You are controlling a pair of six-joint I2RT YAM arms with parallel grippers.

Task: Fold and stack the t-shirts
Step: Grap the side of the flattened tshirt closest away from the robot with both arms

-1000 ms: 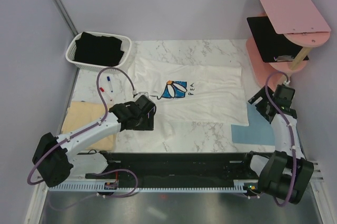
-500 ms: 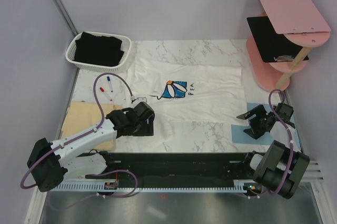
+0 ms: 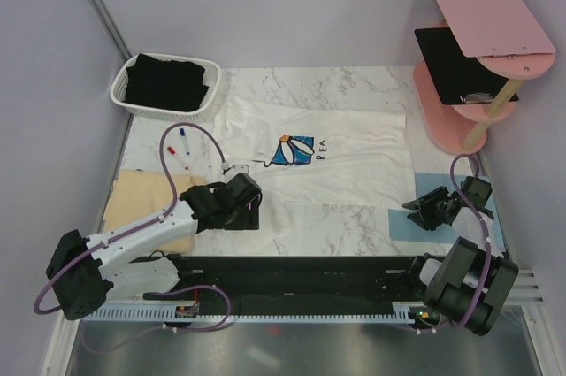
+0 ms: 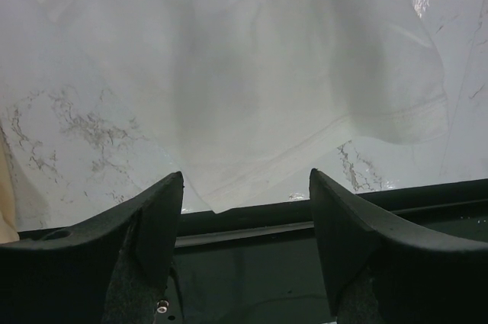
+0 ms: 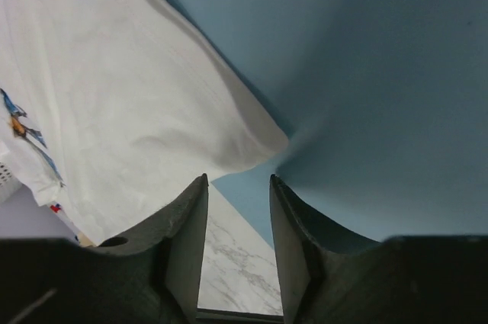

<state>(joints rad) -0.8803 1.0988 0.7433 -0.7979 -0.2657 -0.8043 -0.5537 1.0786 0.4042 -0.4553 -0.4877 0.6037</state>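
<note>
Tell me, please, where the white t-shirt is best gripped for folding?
I'd pinch the white t-shirt at its two near corners, from the near edge: it lies flat, and a corner sits just ahead of the left end effector and right end effector.

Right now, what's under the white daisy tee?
The white daisy tee lies mostly on the marble tabletop. Its near right corner overlaps the light-blue mat. How far the mat runs beneath the cloth is hidden, as is anything else under it.
</note>
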